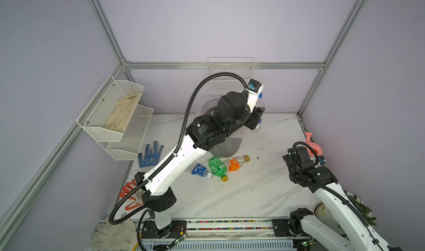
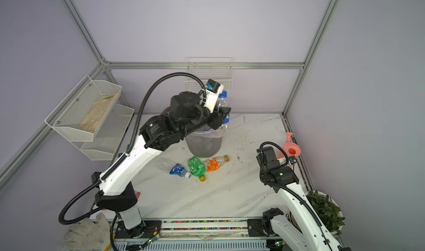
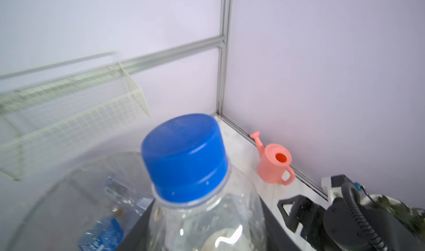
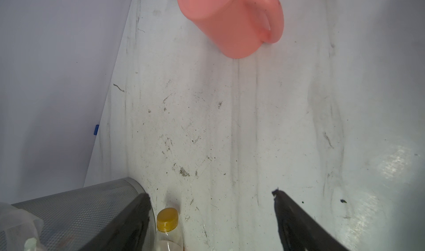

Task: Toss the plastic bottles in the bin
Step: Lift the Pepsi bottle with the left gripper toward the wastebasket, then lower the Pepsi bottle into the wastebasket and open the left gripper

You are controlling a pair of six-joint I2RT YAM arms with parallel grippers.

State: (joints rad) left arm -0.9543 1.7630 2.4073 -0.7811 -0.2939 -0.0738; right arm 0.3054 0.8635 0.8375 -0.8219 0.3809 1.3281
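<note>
Jaws first: my left gripper (image 2: 221,118) is clamped partway on a clear blue-cap bottle (image 2: 222,101). The bottle stands near upright, cap up toward my wrist camera, base down. The bin (image 2: 203,147) is below the jaws and a bit to the left in both top views. The bottle's base looks to hang over the bin's right rim, not the centre. The wrist view shows the bin mouth beside the bottle, with at least one blue-label bottle inside. My call: nudge left before opening, else the base may clip the rim or the bag.

On the table just in front of the bin, three lie flat, bunched together: blue bottle (image 2: 177,169), green bottle (image 2: 196,167), orange bottle (image 2: 212,164). Orange's long axis runs roughly left-right, cap pointing right.

My right gripper (image 4: 210,192) has its jaws wide and empty, low over the table near the can (image 2: 291,149). Orange's yellow cap shows between its fingers, close to one. The right arm is nearer that bottle, so I judge it the next pick.
</note>
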